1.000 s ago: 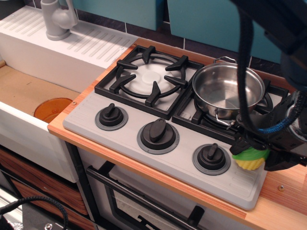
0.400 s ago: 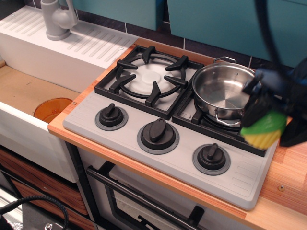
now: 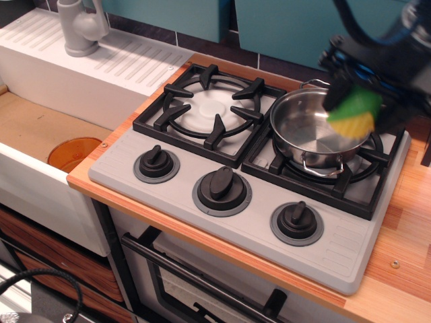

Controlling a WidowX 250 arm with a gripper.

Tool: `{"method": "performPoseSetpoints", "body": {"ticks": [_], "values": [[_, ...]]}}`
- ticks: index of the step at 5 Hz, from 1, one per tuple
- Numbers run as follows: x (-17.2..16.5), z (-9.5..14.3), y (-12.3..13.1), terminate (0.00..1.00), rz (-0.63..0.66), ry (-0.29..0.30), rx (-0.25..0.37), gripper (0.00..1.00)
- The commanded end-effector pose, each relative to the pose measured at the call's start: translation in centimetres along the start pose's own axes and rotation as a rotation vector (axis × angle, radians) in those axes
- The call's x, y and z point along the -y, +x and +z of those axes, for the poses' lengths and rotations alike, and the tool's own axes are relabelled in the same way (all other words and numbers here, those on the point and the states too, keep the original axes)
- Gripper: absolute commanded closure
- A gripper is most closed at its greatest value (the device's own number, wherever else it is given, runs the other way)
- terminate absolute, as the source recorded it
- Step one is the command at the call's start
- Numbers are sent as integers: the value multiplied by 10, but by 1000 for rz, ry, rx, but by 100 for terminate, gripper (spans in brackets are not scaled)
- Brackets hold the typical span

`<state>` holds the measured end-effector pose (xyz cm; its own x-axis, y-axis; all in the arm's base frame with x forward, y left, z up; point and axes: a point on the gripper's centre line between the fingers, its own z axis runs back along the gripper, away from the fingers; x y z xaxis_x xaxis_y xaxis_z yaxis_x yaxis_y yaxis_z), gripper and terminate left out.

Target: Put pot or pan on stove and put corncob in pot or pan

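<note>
In the single camera view, the corncob (image 3: 353, 112) is showing as a small toy piece with a bright green husk on top and a ribbed yellow end pointing down. It is blurred by motion. It is hanging in the air over the right side of the pot (image 3: 300, 124), overlapping the pot's far right rim, and no contact with the steel can be made out. The gripper (image 3: 351, 94) is clenching the corncob from above, its dark fingers smeared on either side of the green husk, and black cabling is trailing up to the top right corner.

The pot is shiny stainless steel with two loop handles, and it is sitting on the right burner grate (image 3: 350, 192) of the grey stove (image 3: 259, 225). Nothing is lying inside it. The left burner grate (image 3: 212, 111) is standing bare, and three dark knobs (image 3: 221, 188) are lining the front panel. To the left, an orange disc (image 3: 74, 153) is lying in the sink beneath the grey faucet (image 3: 81, 27).

Compared with one second ago, the corncob is no longer sitting low at the stove's front right corner beside the right-hand knob. Less than half a second ago it was raised just off the pot's front right side. Now it is higher and further back, over the pot itself. The pot is keeping its place on the burner.
</note>
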<state>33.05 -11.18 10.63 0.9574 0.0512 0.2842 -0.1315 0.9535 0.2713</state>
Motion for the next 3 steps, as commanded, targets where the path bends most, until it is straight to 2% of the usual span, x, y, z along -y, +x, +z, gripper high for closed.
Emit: {"method": "performPoseSetpoints", "body": {"ticks": [1,2,3], "values": [[-10,-15,30,0,-19,-36,124,100],[-10,-14,27,0,-5,-39,82,0],[-14,-9,19,0,-14,-48,61,0]]}}
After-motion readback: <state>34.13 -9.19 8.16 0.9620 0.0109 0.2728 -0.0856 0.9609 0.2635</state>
